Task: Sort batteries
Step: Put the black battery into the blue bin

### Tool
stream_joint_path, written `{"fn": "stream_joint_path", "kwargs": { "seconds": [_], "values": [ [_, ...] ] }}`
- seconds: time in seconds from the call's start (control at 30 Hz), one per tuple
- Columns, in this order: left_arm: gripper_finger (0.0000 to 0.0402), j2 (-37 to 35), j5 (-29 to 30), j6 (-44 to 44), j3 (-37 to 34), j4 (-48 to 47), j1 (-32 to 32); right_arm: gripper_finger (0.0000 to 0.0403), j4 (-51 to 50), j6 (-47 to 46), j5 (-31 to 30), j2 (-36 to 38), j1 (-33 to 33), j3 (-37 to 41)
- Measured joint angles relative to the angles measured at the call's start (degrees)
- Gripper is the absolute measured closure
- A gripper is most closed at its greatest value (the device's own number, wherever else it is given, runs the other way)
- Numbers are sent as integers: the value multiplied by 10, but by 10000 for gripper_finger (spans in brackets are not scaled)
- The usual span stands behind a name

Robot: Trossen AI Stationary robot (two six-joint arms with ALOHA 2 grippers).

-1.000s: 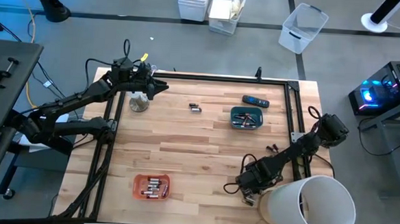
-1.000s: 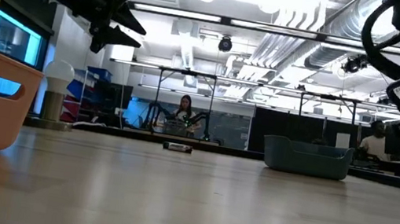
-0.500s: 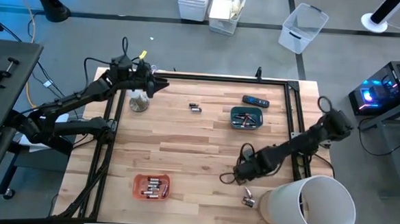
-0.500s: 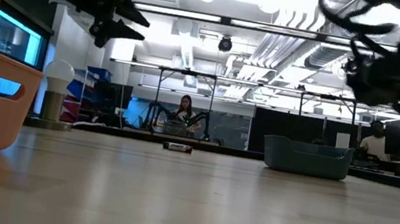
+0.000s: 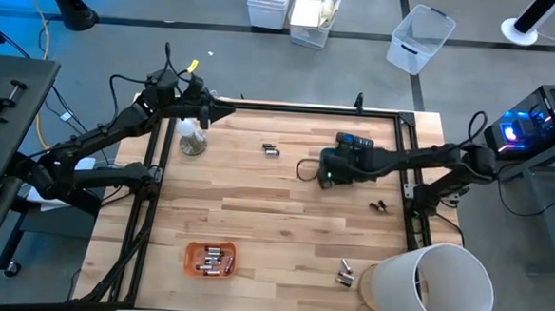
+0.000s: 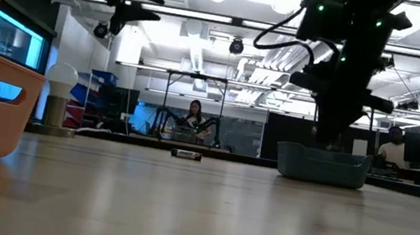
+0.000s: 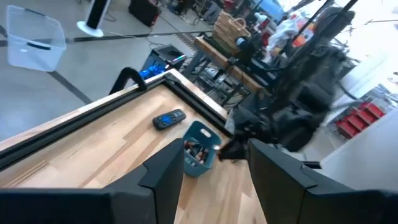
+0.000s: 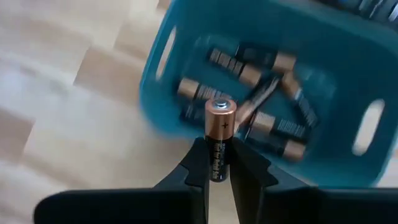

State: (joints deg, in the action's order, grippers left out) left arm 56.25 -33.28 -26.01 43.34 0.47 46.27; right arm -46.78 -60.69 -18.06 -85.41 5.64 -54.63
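Note:
Above the teal bin (image 8: 152, 93) at the table's far right hangs one copper-topped battery (image 8: 220, 124), with my right gripper (image 8: 219, 149) shut on it; several batteries lie inside the bin. In the high view this gripper (image 5: 326, 172) hides most of the bin (image 5: 345, 169). My left gripper (image 5: 225, 108) hangs open and empty over the far left corner (image 7: 214, 180). An orange bin (image 5: 210, 259) with several batteries stands near the front left. Loose batteries rest on the wood at the far middle (image 5: 271, 149), at the right (image 5: 380, 206) and near the bucket (image 5: 346, 273). My right gripper pinches the battery's dark lower body (image 8: 217, 163) between its two fingers. The battery lies along the fingers, its copper end (image 8: 220, 112) standing out past their tips. The fingers slant steeply down toward the bin. The battery is lifted clear above the bin.
A dark remote-like bar (image 5: 354, 140) lies just beyond the teal bin. A big white bucket (image 5: 432, 287) stands at the near right corner. A small white bulb-shaped object (image 5: 193, 142) sits below my left gripper. A black frame rail (image 5: 309, 108) runs along the far edge. People sit in the room behind.
My right gripper has swung from the loose batteries beside the white bucket toward the table's far edge, rising and turning, and now hangs over the teal bin. My left gripper has risen a little at the far left corner.

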Motion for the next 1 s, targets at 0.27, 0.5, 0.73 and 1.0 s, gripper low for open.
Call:
{"fn": "stream_joint_path", "kwargs": {
  "seconds": [0.27,0.5,0.73,1.0],
  "values": [
    [232,0,-11,10,-5,27,-68,307,25,69,-15,0,81,0],
    [234,2,126,-68,-113,231,-183,258,88,154,30,-1,115,0],
    [341,2,243,-121,-220,456,-224,251,387,284,151,-27,126,-14],
    [399,3,194,-117,-185,471,-137,250,376,445,248,-246,147,-217]
  ]
}}
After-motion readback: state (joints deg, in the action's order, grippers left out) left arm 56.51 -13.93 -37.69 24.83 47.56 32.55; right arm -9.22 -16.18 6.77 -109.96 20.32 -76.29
